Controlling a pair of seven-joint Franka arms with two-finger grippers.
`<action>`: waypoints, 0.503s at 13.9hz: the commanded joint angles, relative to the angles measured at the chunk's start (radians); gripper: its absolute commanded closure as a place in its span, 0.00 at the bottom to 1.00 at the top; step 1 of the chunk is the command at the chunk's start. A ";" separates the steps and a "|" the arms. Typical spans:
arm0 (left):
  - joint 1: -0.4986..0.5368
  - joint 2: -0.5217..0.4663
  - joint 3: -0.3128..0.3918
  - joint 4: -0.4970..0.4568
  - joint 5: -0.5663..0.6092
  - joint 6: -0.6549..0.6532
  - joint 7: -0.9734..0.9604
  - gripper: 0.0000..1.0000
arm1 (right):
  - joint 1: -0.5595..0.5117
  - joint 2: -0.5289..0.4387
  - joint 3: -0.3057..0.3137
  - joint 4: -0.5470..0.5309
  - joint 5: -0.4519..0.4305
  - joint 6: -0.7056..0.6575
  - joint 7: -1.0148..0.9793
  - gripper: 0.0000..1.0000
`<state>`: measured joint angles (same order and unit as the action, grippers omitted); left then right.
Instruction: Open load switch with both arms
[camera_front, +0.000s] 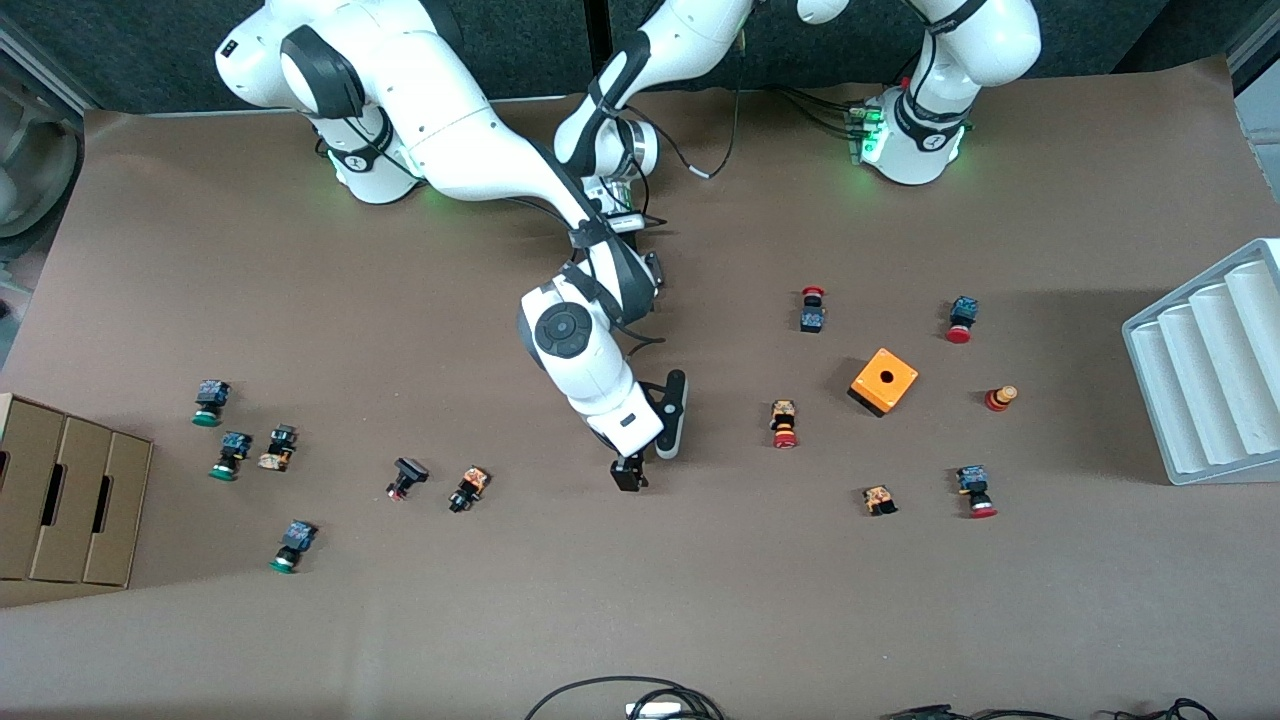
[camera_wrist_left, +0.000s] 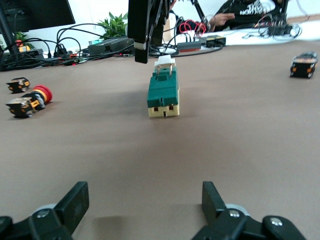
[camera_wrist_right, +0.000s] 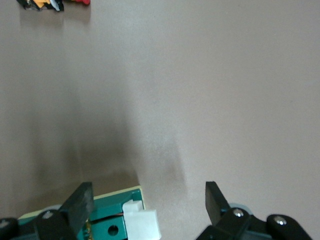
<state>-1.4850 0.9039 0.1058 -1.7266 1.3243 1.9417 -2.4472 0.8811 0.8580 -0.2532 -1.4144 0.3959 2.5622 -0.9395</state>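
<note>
Flat, load switch (camera_wrist_left: 163, 91) points its white end at right tool (camera_wrist_left: 145, 30).

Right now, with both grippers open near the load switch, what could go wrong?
1. The load switch sits off-centre by one finger of the right gripper; closing may shove or twist it instead of clamping it.
2. The left gripper is low over the table facing the switch, whose white end is right by the right gripper; moving in may make the arms collide.

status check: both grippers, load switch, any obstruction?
Left gripper open, low, facing load switch. Right gripper open over its white end, not gripping. Push buttons lie aside; nothing blocking.
</note>
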 joint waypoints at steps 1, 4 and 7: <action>0.006 -0.037 -0.027 -0.042 -0.053 -0.003 0.086 0.00 | 0.009 -0.025 -0.008 -0.008 0.052 0.021 -0.015 0.00; 0.015 -0.072 -0.043 -0.048 -0.095 -0.006 0.149 0.00 | 0.007 -0.060 -0.008 -0.008 0.165 0.015 -0.016 0.00; 0.019 -0.112 -0.061 -0.077 -0.115 -0.027 0.195 0.00 | -0.001 -0.088 -0.008 -0.017 0.175 0.010 -0.013 0.00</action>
<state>-1.4769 0.8521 0.0672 -1.7494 1.2327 1.9318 -2.2939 0.8801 0.7990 -0.2574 -1.4073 0.5353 2.5636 -0.9376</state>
